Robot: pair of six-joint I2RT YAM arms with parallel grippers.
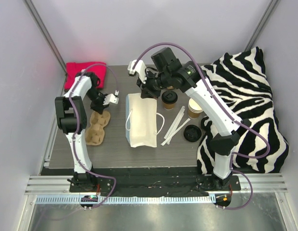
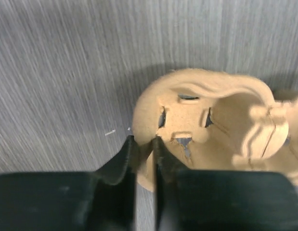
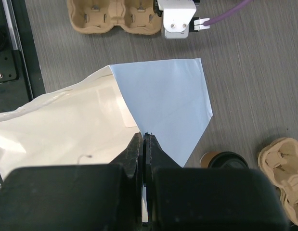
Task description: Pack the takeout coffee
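Right claw [image 3: 144, 137]: fingers pressed together on the edge of the paper bag [image 3: 163, 106], lower centre of the right wrist view. It is clamped on paper with no gap showing.
Reason for that hold: judged to lift one wall of the bag so the mouth gapes. The cream inner face spreads to the left and the pale blue outer panel to the right.
Left claw [image 2: 144, 142]: fingers drawn close, with the rim of the cup carrier [image 2: 211, 125] in the narrow slot between them. This reads as a pinch on the rim.
Reason for that hold: judged to steady or ready the carrier. Its wells show empty in the overhead view.
Coffee cup [image 1: 169, 98]: upright on the table [image 1: 115, 154] with its black lid on, just right of the bag's upper end in the overhead view. Neither claw touches it, and it is in neither carrier nor bag.
Beside the cup: a second carrier [image 3: 281, 166] at the lower right of the right wrist view. Whether the two touch cannot be told.
Further right, overhead: a second cup [image 1: 194, 108] with a pale top and no black lid, and a loose lid [image 1: 192, 133] below it. White stirrers [image 1: 175, 126] lie between these and the bag.
Margins: striped cloth [image 1: 245, 106] at the right, red cloth [image 1: 79, 72] at the upper left.
Task standing: the cup is not yet packed, so this is judged an early stage.
Risk: the thin paper edge may slip or tear under a pull.
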